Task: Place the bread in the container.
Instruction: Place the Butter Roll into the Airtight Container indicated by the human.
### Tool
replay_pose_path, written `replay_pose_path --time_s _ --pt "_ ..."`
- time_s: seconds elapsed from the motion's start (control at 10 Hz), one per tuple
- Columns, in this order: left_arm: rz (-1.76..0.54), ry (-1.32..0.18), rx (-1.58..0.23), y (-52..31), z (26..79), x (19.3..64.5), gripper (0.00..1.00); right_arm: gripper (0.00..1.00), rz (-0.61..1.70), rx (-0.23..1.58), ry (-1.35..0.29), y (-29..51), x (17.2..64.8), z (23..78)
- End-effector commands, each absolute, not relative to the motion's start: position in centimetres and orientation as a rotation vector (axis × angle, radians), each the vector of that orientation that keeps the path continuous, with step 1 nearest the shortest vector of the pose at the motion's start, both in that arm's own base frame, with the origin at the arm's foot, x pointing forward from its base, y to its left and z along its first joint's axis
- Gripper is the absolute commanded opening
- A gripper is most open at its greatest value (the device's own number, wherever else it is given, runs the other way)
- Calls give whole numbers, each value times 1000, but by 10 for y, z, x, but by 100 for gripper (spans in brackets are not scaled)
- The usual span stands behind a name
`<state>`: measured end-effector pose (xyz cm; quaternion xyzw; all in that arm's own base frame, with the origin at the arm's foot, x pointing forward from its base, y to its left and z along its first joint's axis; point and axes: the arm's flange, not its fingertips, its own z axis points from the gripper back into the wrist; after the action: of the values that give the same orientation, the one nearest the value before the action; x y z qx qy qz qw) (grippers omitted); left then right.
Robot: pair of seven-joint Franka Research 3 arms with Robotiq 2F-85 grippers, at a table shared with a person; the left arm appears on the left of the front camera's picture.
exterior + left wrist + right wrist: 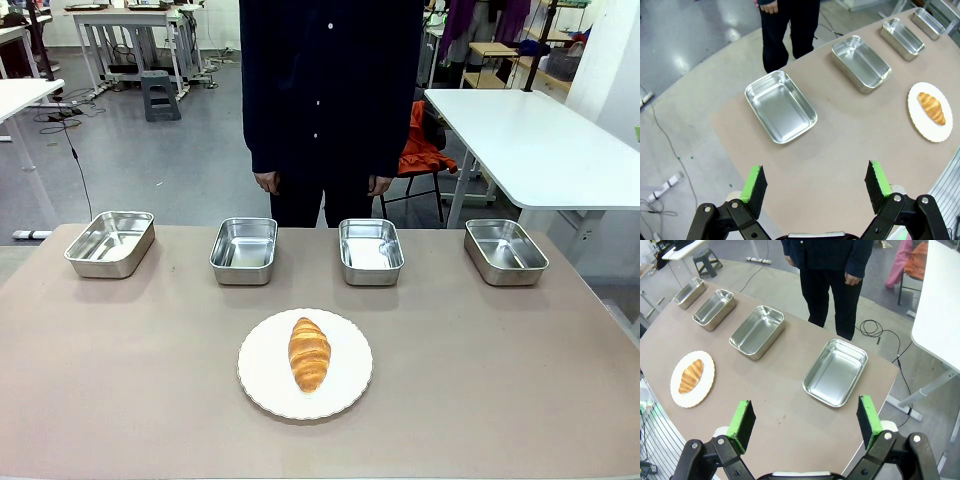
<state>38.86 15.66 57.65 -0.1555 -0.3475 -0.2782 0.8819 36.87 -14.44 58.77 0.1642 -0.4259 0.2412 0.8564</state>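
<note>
Plate (262, 378) holds the bread (309, 353). Both claws are empty. The left gripper (815, 182) is spread wide, bread at its 2 o'clock, well apart. The right gripper (805, 421) is spread wide, bread at 10 o'clock.

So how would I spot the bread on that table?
Look at the tan table, with four steel trays lined up along its far side. In front of them sits a round white plate, and the bread lies on it. It is the only golden-brown, ridged thing there.
</note>
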Motion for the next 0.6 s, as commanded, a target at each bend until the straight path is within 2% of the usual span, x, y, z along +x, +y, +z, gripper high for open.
replay_pose_path --time_s 0.0,0.5 --pt "-571 -726 -322 157 578 388 100 100 509 349 -901 -145 369 588" --pt "-571 -726 -322 157 578 388 100 100 509 349 -901 -145 369 588"
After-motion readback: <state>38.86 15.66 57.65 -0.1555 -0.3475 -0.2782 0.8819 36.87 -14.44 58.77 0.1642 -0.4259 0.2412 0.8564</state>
